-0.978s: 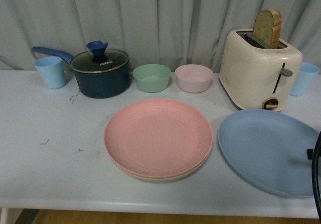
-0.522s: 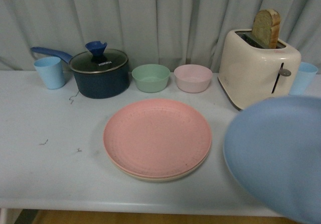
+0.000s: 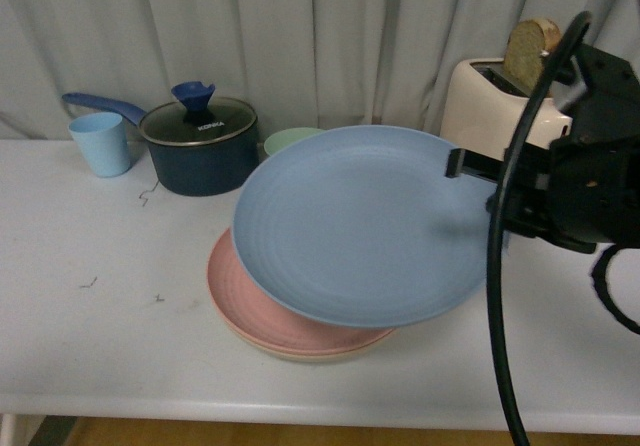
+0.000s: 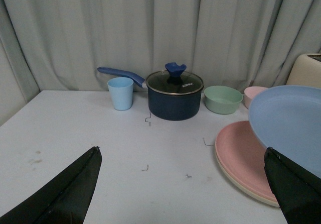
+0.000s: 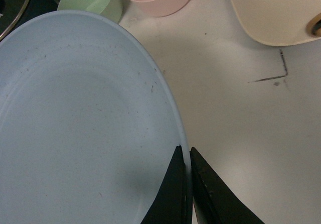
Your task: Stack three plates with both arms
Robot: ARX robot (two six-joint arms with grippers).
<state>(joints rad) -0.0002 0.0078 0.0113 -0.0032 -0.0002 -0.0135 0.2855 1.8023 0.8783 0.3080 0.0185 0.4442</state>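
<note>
**Pale tabletop, third plate held over the stack**

Pale tabletop [image 3: 100, 346] runs across the near edge, bare at the front apart from a few specks. Closest on it sits the pink plate [image 3: 250, 306], nested on the beige plate [image 3: 300, 354], of which only a thin rim shows underneath. Above them, tilted and off-centre toward the robot's right, hangs the light blue plate [image 3: 360, 226]. The right gripper [image 5: 185, 156] pinches its rim, the two fingers closed tight with the plate's edge between them. The left gripper [image 4: 181, 153] is spread wide with nothing in it, high over the table and well apart from the plates.

Two plates look stacked; this is the last placement. The next move calls for shifting the blue plate leftward until centred over the pink one, levelling it, lowering, then releasing.

Behind stand a green bowl [image 4: 223, 98], a pink bowl [image 4: 252, 94], a dark lidded pot [image 3: 200, 146], a blue cup [image 3: 100, 143] and a toaster [image 3: 480, 101] holding bread [image 3: 528, 51], before a grey curtain [image 3: 300, 36].
</note>
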